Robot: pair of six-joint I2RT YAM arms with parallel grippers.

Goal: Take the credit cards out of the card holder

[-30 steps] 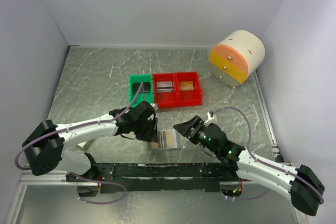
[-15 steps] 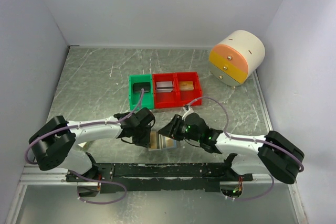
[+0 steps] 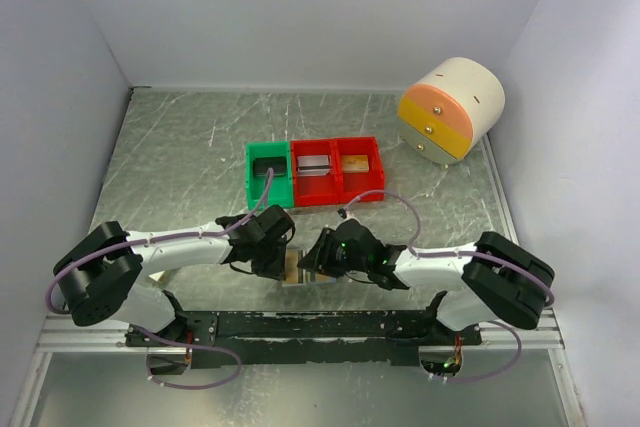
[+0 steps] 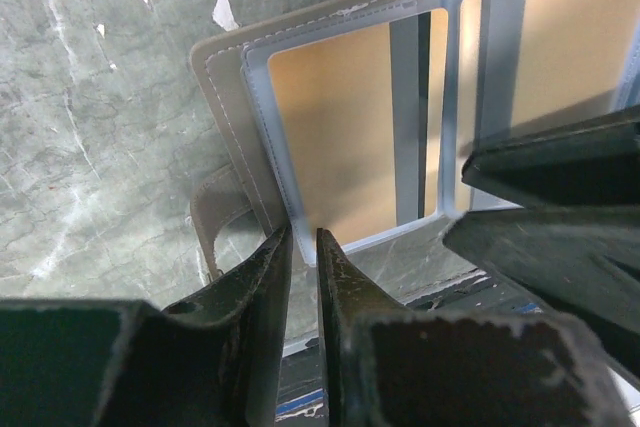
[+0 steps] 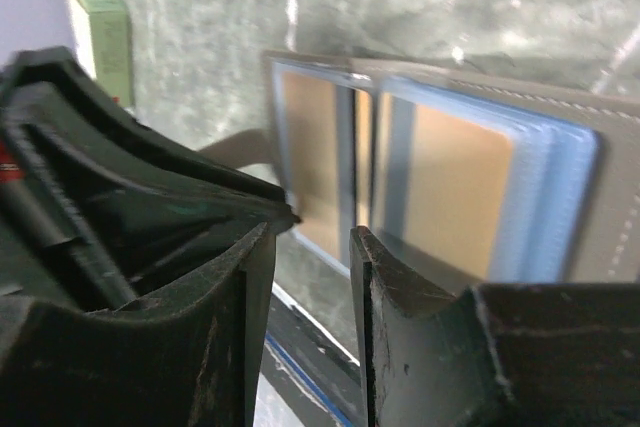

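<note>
The card holder (image 3: 300, 269) lies open just in front of the red bins (image 3: 340, 193), with orange credit cards (image 4: 330, 127) tucked inside it. The left gripper (image 4: 303, 242) pinches its near edge. The right gripper (image 5: 310, 242) hovers with its fingers parted and nothing between them.

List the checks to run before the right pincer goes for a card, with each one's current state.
1. Card holder lying open, pockets up: ok.
2. Left pincer pinching the holder's edge: ok, fingers nearly closed on the pocket rim.
3. Right pincer open: ok.
4. Credit cards visible in both pockets: ok.
5. Card edge between the right pincer's fingers: not ok, nothing there.
6. Which side the pockets open: cannot tell.
</note>
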